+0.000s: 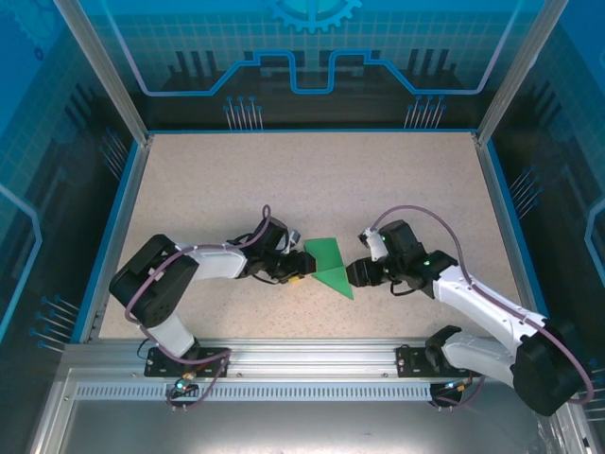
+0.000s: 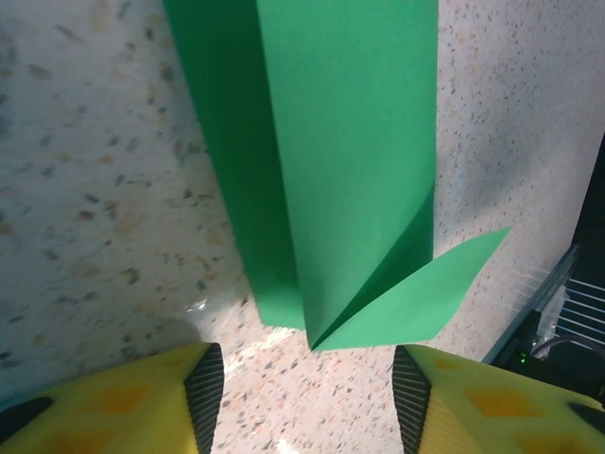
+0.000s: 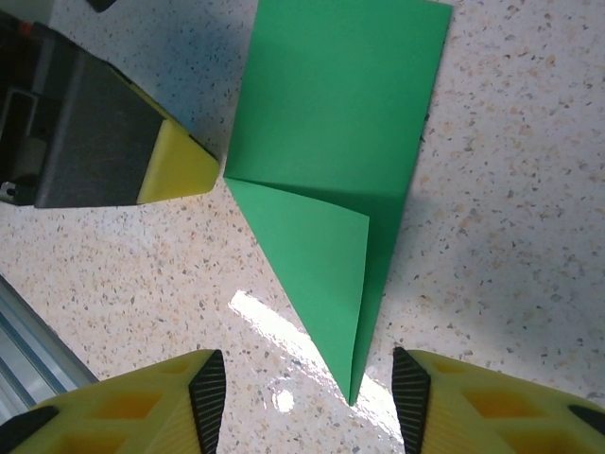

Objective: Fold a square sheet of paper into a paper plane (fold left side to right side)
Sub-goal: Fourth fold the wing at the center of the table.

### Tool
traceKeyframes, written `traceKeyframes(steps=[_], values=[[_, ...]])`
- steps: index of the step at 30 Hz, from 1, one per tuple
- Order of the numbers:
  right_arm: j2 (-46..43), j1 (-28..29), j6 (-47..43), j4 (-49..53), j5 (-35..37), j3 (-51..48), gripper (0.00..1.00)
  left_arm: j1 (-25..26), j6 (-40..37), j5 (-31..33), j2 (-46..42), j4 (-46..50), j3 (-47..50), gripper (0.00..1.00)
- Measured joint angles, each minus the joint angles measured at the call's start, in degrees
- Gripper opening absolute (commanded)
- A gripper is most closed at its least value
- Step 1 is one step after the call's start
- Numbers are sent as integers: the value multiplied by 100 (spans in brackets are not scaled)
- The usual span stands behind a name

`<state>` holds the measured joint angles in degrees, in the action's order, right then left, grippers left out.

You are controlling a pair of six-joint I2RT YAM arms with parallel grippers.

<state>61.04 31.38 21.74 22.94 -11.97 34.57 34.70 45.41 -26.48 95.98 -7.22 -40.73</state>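
You're hovering left jaws and right jaws parted, empty, flanking the paper (image 1: 329, 265) near the desk's (image 1: 284, 180) front edge; pin tip while creasing.

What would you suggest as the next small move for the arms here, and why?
Probably bring the left gripper onto the loose flap and press it flat. The square sheet of paper lies creased to a point. The left gripper and the right gripper both stand open, holding nothing, and that flap seems to lift off the table.
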Motion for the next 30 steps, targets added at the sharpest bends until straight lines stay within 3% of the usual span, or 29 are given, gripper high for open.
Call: traceKeyframes(steps=[11,20,30], values=[[28,586,-214,-131,459,-96,58,68,127,-76,79,-192,-203,27],[483,1641,-496,-463,1565,-107,57,79,275,-87,79,-212,-236,23],[1766,2028,-741,-570,2365,402,54,85,426,-168,76,-210,-404,22]])
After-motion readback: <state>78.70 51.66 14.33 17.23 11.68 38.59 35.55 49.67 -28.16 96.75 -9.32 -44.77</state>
